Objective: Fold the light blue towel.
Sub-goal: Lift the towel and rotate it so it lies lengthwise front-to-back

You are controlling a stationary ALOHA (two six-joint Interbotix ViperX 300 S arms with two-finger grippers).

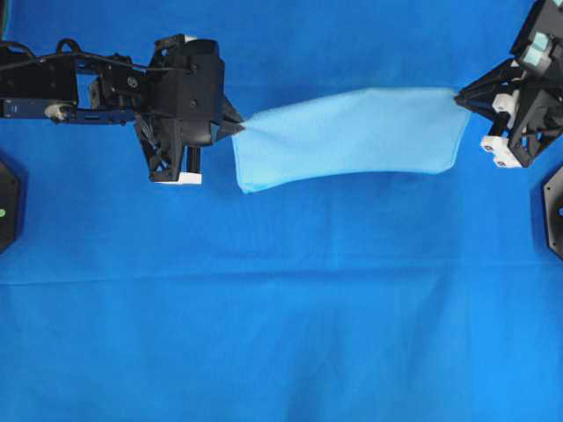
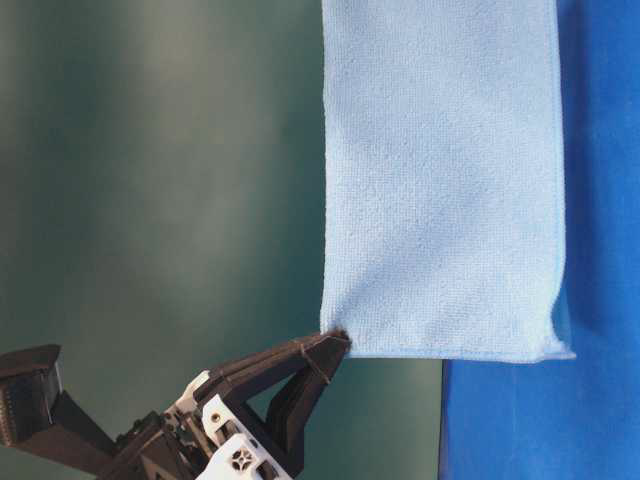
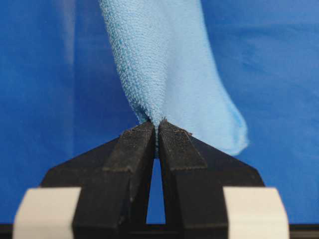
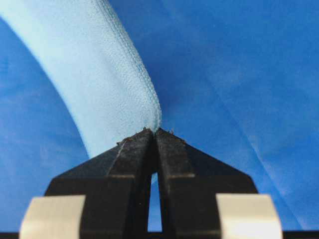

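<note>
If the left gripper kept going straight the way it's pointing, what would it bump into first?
The left gripper points along the light blue towel it already pinches, so it would push into that. Beyond it, probably the right gripper, though depth is unclear.

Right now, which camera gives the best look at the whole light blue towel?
The overhead view: the light blue towel appears end to end, stretched between the left hand and right hand. The table-level view shows only one hanging end and a hand pinching its corner. Each wrist view shows just the pinched corner.
</note>
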